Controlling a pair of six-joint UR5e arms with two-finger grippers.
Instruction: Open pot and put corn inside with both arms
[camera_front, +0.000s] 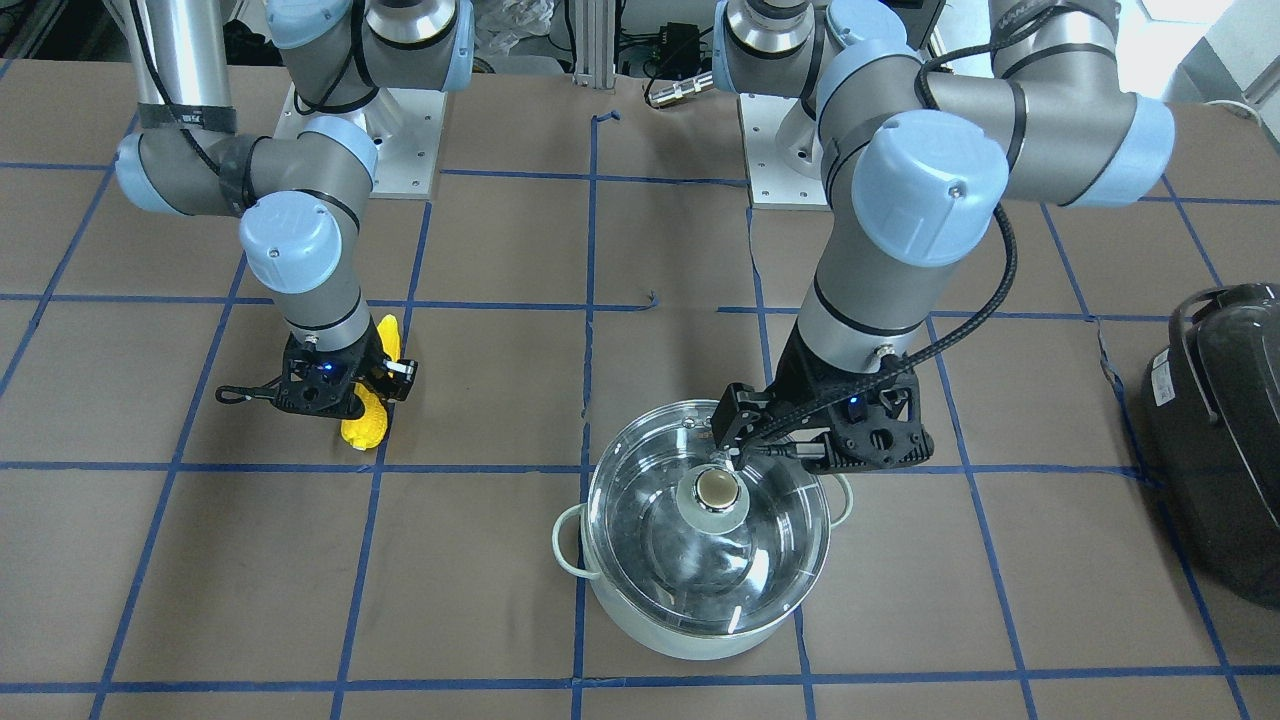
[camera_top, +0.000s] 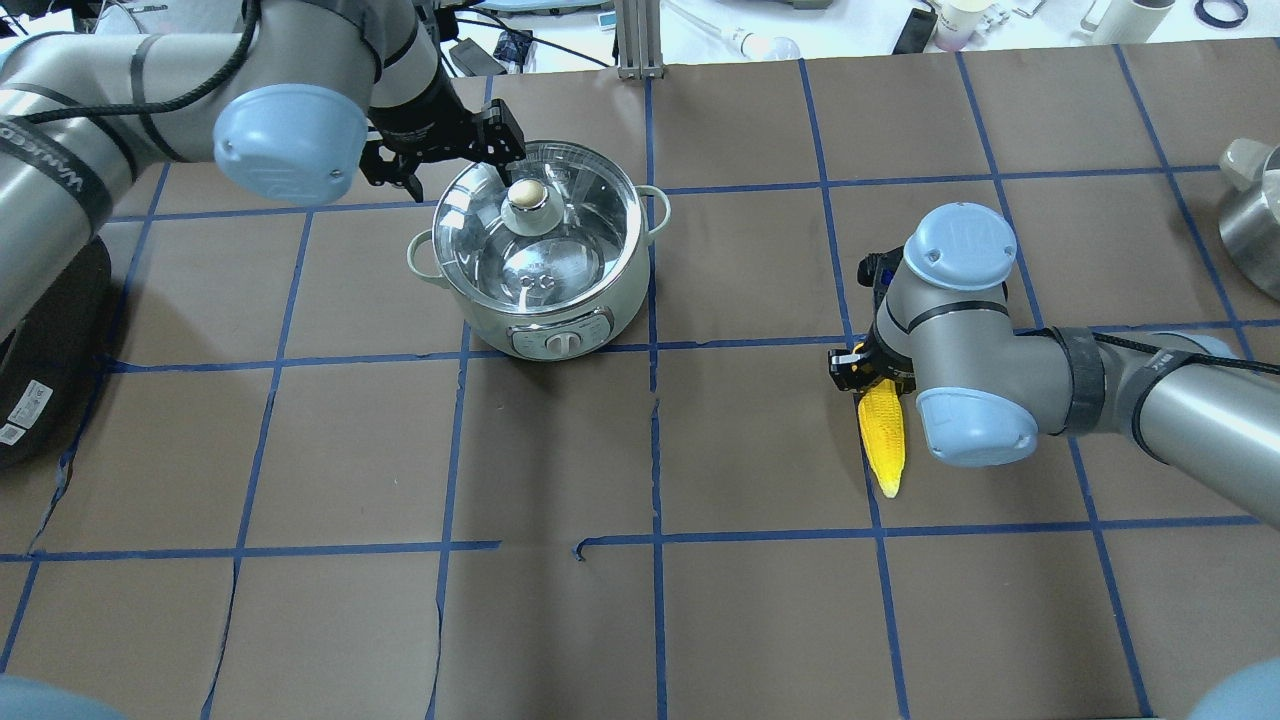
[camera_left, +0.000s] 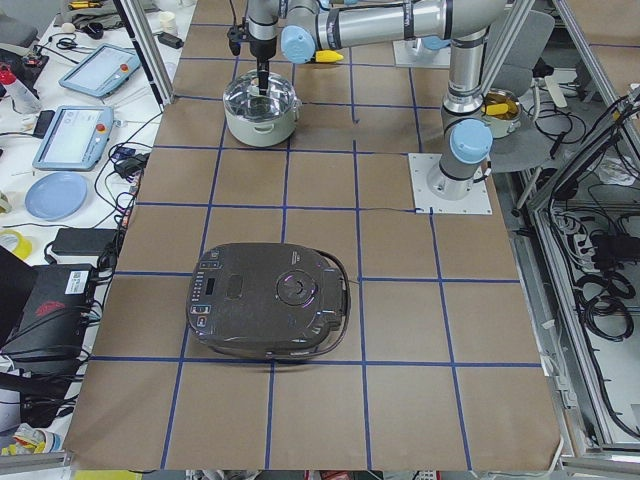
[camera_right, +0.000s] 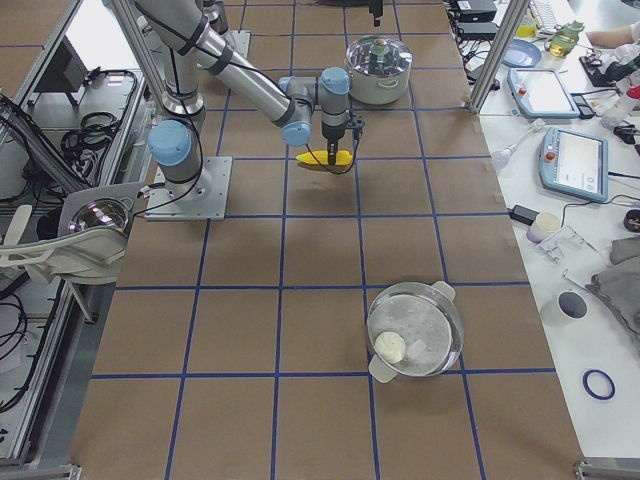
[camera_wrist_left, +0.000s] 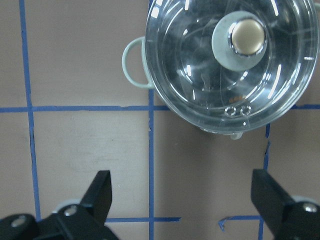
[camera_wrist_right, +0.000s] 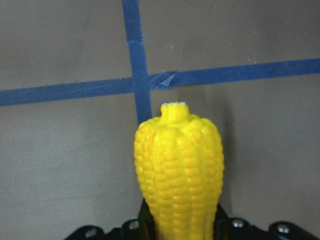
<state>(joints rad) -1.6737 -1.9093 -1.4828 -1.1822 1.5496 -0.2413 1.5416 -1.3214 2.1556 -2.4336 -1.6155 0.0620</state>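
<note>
Table (camera_top: 760, 620): brown sheet crossed by blue tape lines; everything here stands on it.
Black appliance (camera_left: 270, 312): shut, at my far left end of the table, well apart from the pot.
Pot (camera_top: 560, 320): pale mint green, upright on the table on my left side, its two loop handles sticking out to the sides.
Lid (camera_wrist_left: 200, 75): clear glass, seated flat on the pot's rim, so the pot is closed.
Corn (camera_wrist_right: 179, 170): bright yellow cob on my right side, well apart from the pot, lying over a blue tape line with its tapered end toward my base. I cannot tell whether it touches the table.
Left hand (camera_wrist_left: 181, 182): fingers spread wide and holding nothing, hanging over the pot's edge, just beside the knob.
Right hand (camera_top: 872, 380): pointing down, fingers closed on the corn's middle.
Knob (camera_top: 527, 195): pale, at the lid's centre, ungripped.
</note>
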